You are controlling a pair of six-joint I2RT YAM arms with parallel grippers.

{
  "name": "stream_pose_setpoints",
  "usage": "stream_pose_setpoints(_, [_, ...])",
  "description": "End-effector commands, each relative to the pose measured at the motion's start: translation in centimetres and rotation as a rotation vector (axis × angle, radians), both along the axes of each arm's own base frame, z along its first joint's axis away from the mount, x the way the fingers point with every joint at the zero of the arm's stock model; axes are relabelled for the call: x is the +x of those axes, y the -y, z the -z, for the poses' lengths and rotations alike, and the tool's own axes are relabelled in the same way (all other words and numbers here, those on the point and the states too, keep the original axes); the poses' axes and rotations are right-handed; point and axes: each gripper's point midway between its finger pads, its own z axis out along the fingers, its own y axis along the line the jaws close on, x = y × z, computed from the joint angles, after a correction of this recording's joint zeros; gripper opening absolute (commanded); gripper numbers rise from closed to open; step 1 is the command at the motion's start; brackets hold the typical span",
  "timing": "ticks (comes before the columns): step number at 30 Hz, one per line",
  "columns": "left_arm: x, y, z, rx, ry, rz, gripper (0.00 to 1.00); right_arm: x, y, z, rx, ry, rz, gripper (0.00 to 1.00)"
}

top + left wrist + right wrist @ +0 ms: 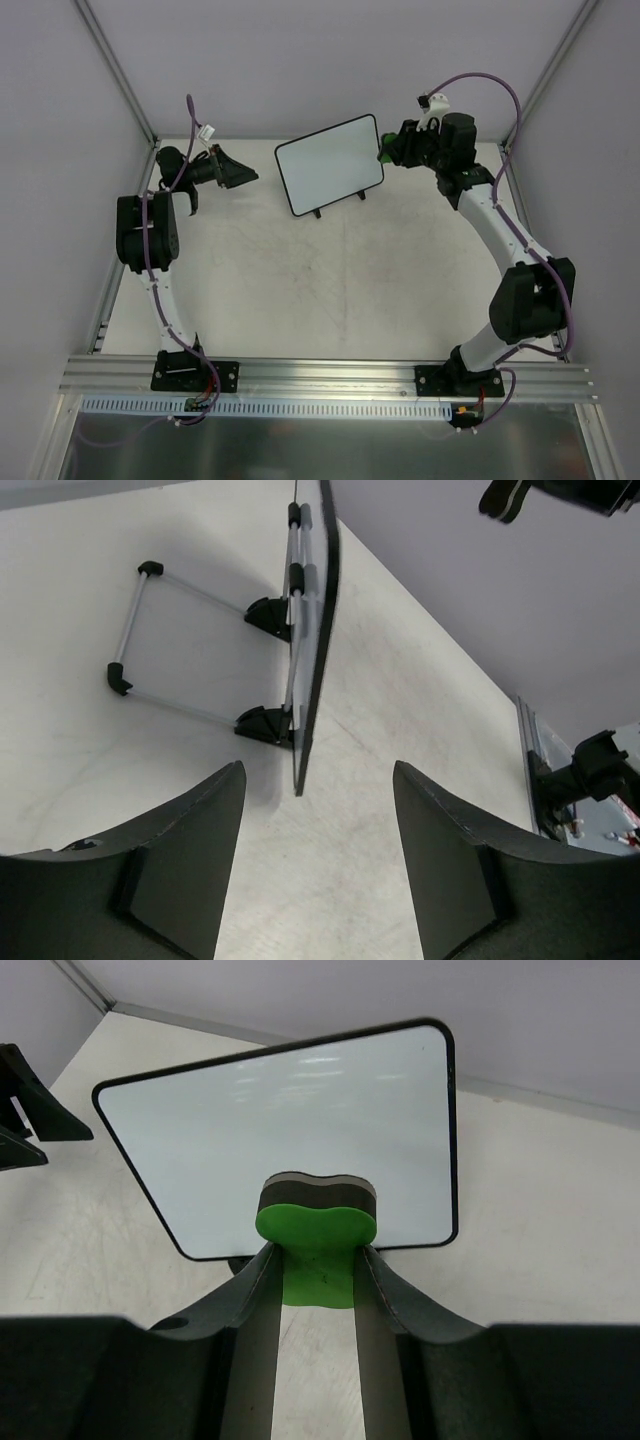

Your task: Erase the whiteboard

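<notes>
The whiteboard (329, 163) stands upright on its two black feet at the back middle of the table; its face looks blank. In the right wrist view the whiteboard (300, 1120) faces me, with no writing visible. My right gripper (318, 1260) is shut on a green eraser (318, 1230) with a dark felt pad, held close in front of the board's lower part. In the top view that gripper (393, 148) sits at the board's right edge. My left gripper (318, 780) is open and empty, just short of the board's edge (318, 630), seen edge-on with its wire stand (190, 640).
Grey enclosure walls and metal frame posts (115, 65) surround the table on three sides. An aluminium rail (330, 375) runs along the near edge, holding both arm bases. The left gripper (232, 172) hovers left of the board.
</notes>
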Motion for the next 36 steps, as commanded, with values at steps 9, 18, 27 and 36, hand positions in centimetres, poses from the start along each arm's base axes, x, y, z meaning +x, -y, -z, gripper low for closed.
stream_pose_setpoints(9, [-4.4, 0.6, -4.9, 0.115, 0.137, -0.228, 0.99, -7.0, 2.1, 4.3, 0.033, -0.202, 0.072, 0.0])
stream_pose_setpoints(18, [-8.3, -0.4, -6.0, 0.271, 0.08, -0.561, 0.99, -9.6, 3.7, 10.6, 0.029, -0.563, 0.239, 0.02])
stream_pose_setpoints(27, [-15.3, 0.0, -5.7, 0.231, 0.086, -0.696, 0.99, -10.8, 4.5, 16.0, -0.092, -0.76, 0.254, 0.03])
stream_pose_setpoints(36, [-19.8, 0.1, -7.1, 0.185, 0.126, -0.678, 0.99, -10.5, 4.2, 20.8, -0.185, -0.855, 0.261, 0.02])
